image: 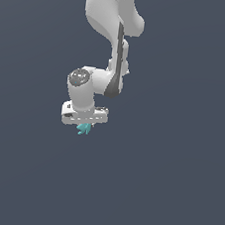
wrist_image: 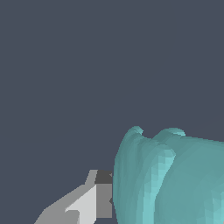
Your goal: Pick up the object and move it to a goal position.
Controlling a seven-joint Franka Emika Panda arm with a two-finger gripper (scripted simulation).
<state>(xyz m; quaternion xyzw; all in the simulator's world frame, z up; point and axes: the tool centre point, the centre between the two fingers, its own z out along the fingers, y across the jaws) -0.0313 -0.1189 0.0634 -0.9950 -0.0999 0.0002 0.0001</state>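
Arm: one white arm [image: 109, 29] comes down from the top of the exterior view, wrist bent so the hand faces downward.

Gripper: the gripper [image: 85, 124] hangs under the white hand body; its fingertips are mostly hidden behind the object in the exterior view.

Object: the small teal object [image: 84, 128] sits right at the fingertips, poking out just below the hand. In the wrist view it [wrist_image: 170, 179] fills a large part of the picture, showing ridged, overlapping lobes.

Finger: one grey and white finger [wrist_image: 94, 199] shows in the wrist view, its dark pad touching the object's side. The other finger is out of sight.

Gripper state: judged pinching the object, since it sits between the fingers with one pad against it; the second contact is not shown.

Key relation: the object lies directly below the gripper, in line with the fingers, its lobes pointing away from the hand.

Surroundings: plain dark grey all round; no table edge or goal marker is visible.

Stage: judged mid-carry; the goal's direction cannot be told.

Risk: a slip, as the lobes are rounded and ridged.
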